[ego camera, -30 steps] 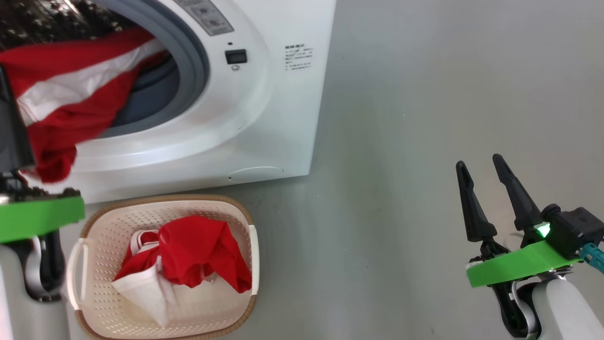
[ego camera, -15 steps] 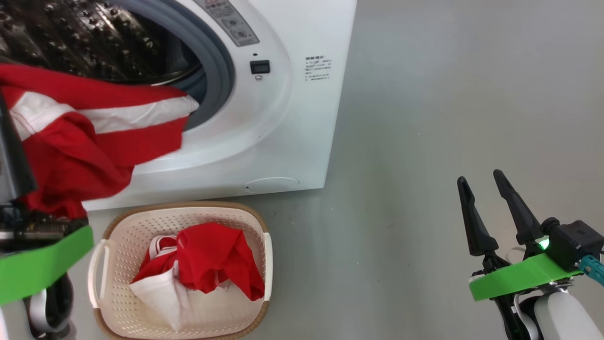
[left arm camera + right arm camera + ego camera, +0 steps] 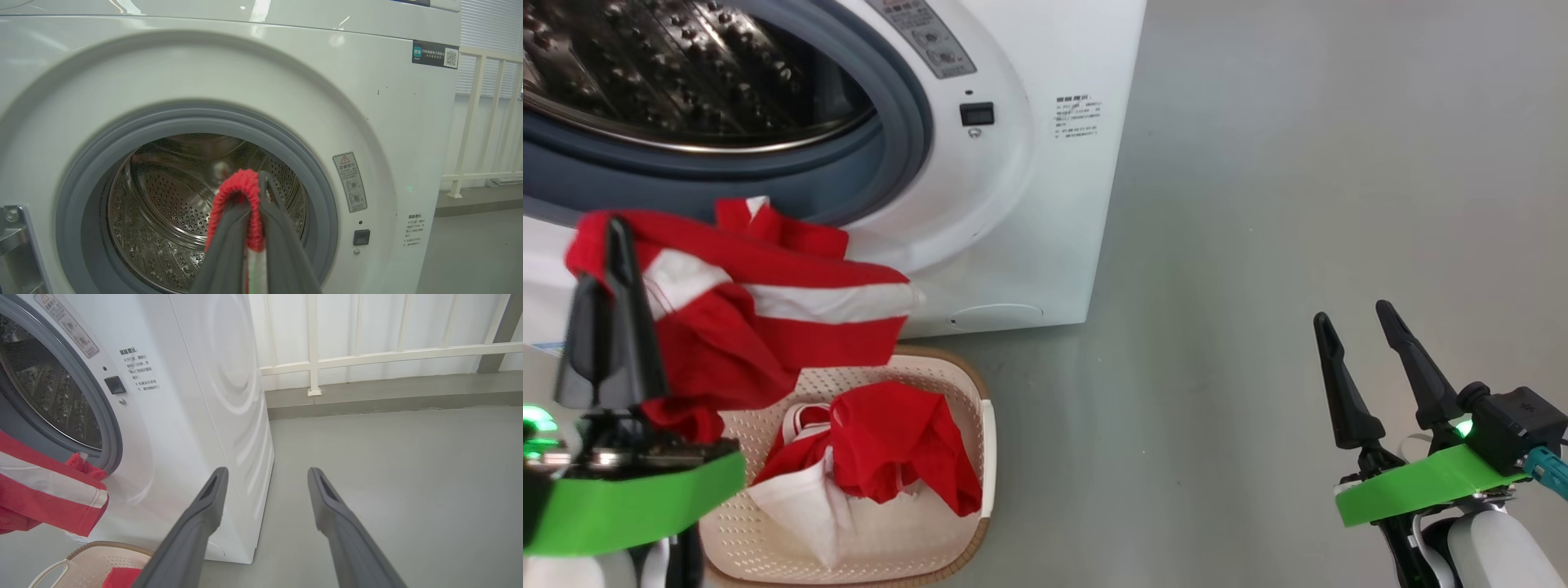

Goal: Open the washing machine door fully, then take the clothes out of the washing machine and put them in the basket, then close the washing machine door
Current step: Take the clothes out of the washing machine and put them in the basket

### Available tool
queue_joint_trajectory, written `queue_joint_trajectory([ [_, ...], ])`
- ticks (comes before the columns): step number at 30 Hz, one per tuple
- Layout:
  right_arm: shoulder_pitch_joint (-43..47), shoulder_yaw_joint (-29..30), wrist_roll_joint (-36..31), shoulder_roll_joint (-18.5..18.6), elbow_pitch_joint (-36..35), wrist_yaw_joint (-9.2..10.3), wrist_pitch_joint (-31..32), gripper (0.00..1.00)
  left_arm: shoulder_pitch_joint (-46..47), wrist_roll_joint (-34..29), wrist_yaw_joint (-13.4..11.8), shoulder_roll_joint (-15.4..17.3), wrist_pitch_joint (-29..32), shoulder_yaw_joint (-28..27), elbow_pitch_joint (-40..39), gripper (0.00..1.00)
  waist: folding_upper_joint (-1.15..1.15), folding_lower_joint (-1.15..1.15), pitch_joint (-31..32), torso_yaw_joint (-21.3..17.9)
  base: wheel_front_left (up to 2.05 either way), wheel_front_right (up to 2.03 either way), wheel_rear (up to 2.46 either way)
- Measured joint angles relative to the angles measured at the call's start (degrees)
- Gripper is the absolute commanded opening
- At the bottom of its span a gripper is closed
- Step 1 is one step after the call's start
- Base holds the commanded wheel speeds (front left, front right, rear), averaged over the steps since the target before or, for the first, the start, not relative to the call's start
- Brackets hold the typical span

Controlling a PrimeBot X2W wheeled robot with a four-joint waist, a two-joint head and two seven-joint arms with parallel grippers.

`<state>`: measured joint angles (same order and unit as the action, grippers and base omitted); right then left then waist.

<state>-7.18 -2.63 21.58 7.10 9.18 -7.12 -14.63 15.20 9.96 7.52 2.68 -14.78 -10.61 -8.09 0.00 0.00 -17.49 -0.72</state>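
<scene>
Left gripper [image 3: 614, 245], clamped on a red-and-white garment [image 3: 768, 327], holds it over the rim of the basket [image 3: 986, 441], where another red garment [image 3: 890, 441] lies, in front of the washing machine [image 3: 1029, 204]. The right gripper [image 3: 1354, 314] hangs with fingers spread over the grey floor [image 3: 1258, 204].

Place: laundry corner of a utility or balcony-like space.
Appliance: white front-loading washing machine [image 3: 388, 102], with a steel drum and a QR sticker [image 3: 435, 54].
Floor: bare grey floor [image 3: 408, 457], hard finish.
Boundary: cream railing [image 3: 367, 357] before a pale slatted wall [image 3: 359, 322].
Accessory: perforated basket [image 3: 915, 539] on the floor.
</scene>
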Motion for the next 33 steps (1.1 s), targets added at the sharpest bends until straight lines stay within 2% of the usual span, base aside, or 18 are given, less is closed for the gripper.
queue_joint_trajectory([
  [7, -0.14, 0.09, -0.01, 0.02, -0.35, 0.00, 0.00, 1.00, -1.58, 0.35, 0.00, -0.43, 0.04, 0.12, 7.38, 0.00, 0.00, 0.00, -1.81, -0.23, 0.00, 0.00, 0.00],
  [19, -1.97, 0.11, -0.02, 0.08, -0.87, 0.00, 0.00, 1.00, -2.07, -1.42, 0.00, -0.51, 0.08, 1.48, 29.13, 0.00, 0.00, 0.00, -5.91, -1.11, 0.00, 0.00, 0.00],
  [29, -4.60, 0.03, -0.08, 0.05, -1.53, 0.00, 0.00, 1.00, 6.17, -1.40, 0.00, -0.21, 0.09, 4.59, 48.18, 0.00, 0.00, 0.00, -10.07, -1.82, 0.00, 0.00, 0.00],
  [33, -5.62, -0.05, -0.09, 0.03, -1.67, 0.00, 0.00, 1.00, 9.98, -1.41, 0.00, 0.42, 0.13, 5.41, 53.52, 0.00, 0.00, 0.00, -12.03, -2.29, 0.00, 0.00, 0.00],
])
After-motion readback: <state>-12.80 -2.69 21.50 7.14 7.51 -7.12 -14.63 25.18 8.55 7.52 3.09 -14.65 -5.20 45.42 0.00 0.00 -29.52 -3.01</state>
